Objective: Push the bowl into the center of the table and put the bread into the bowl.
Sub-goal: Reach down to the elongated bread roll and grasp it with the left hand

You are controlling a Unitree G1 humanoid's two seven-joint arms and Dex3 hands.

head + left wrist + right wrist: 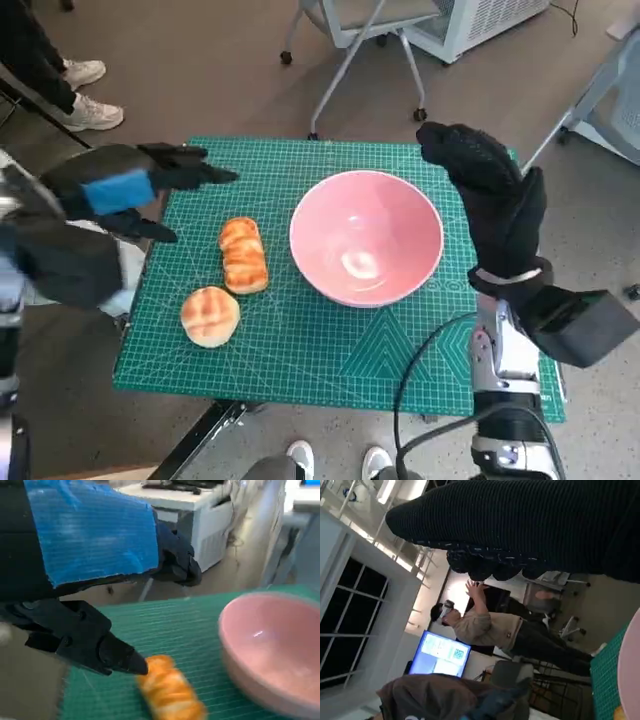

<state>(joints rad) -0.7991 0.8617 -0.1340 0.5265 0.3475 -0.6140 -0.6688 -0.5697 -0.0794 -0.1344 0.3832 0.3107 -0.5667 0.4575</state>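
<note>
A pink bowl (366, 236) stands empty near the middle of the green cutting mat (330, 360). A long braided bread (243, 254) lies to its left, with a round bun (210, 316) nearer the front. My left hand (130, 190) hovers over the mat's left edge with its fingers apart, holding nothing; the left wrist view shows a black fingertip (131, 663) just above the long bread (170, 692) and beside the bowl (275, 652). My gloved right hand (490, 195) stands upright and empty at the bowl's right rim.
A chair's legs on castors (350, 70) stand on the floor beyond the table. A person's white shoes (90, 95) show at the upper left. In the right wrist view a person (490, 627) wearing a headset stands by a lit screen (440, 655).
</note>
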